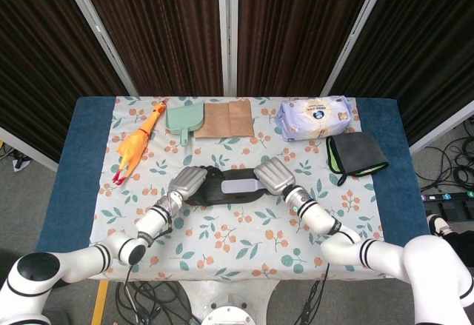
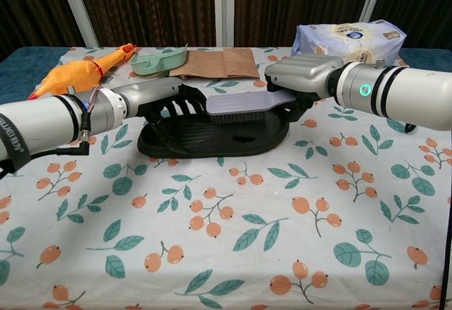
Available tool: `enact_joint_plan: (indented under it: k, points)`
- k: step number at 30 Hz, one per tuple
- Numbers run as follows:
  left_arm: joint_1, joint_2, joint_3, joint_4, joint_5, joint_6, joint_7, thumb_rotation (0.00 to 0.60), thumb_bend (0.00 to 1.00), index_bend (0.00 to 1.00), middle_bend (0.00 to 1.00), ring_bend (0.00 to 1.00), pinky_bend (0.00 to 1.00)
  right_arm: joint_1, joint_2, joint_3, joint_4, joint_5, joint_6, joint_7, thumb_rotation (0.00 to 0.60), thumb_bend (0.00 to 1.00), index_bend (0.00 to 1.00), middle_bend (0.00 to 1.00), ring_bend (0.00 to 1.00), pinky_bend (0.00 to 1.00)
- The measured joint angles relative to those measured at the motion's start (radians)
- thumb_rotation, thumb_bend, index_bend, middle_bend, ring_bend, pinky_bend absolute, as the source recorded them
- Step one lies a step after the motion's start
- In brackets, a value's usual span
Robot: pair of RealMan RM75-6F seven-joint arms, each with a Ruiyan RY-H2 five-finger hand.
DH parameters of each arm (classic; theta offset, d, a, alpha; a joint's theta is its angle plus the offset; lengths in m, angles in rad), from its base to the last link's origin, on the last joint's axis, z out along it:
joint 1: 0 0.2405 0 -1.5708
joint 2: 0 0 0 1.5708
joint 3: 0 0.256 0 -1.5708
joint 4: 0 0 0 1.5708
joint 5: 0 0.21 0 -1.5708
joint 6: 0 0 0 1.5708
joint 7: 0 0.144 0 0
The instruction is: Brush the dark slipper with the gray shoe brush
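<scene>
The dark slipper point(image 2: 205, 135) point(image 1: 211, 191) lies flat on the floral cloth at mid-table. My left hand point(image 2: 159, 94) point(image 1: 188, 181) presses down on its heel end, fingers curled over the edge. My right hand point(image 2: 300, 77) point(image 1: 272, 175) grips the handle of the gray shoe brush point(image 2: 240, 105) point(image 1: 238, 187). The brush lies level over the slipper's strap with its bristles down on it. The slipper's toe end is partly hidden behind the right hand.
Along the far edge sit a rubber chicken point(image 1: 135, 145), a green dustpan point(image 1: 184, 121), a brown paper bag point(image 1: 229, 119) and a wipes pack point(image 1: 315, 117). A dark cloth with green trim point(image 1: 356, 154) lies at the right.
</scene>
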Motion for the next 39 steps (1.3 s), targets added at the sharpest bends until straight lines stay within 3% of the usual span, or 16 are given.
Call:
enact_joint_plan:
  k: [10, 19, 25, 32, 39]
  points:
    - [0.004, 0.015, 0.004, -0.002, 0.021, -0.002, -0.058, 0.6, 0.03, 0.36, 0.42, 0.32, 0.34, -0.033, -0.015, -0.023, 0.086, -0.026, 0.036, -0.057, 0.6, 0.63, 1.0, 0.94, 1.0, 1.0]
    - [0.0, 0.029, 0.007, -0.013, 0.044, -0.003, -0.095, 0.6, 0.03, 0.36, 0.42, 0.32, 0.34, -0.072, 0.061, -0.012, -0.008, -0.109, 0.104, 0.087, 0.6, 0.63, 1.0, 0.94, 1.0, 1.0]
    - [-0.006, 0.03, 0.006, -0.007, 0.046, -0.009, -0.108, 0.6, 0.03, 0.36, 0.42, 0.32, 0.34, -0.043, 0.043, -0.012, -0.033, -0.169, 0.076, 0.108, 0.6, 0.63, 1.0, 0.94, 1.0, 1.0]
    - [-0.003, 0.035, 0.011, 0.001, 0.054, -0.004, -0.128, 0.6, 0.03, 0.36, 0.42, 0.32, 0.34, -0.052, 0.015, -0.061, 0.015, -0.207, 0.056, 0.085, 0.6, 0.63, 1.0, 0.94, 1.0, 1.0]
    - [-0.002, 0.036, 0.02, 0.007, 0.068, 0.001, -0.137, 0.6, 0.03, 0.36, 0.42, 0.32, 0.34, -0.11, 0.057, -0.089, 0.04, -0.221, 0.095, 0.095, 0.6, 0.63, 1.0, 0.94, 1.0, 1.0]
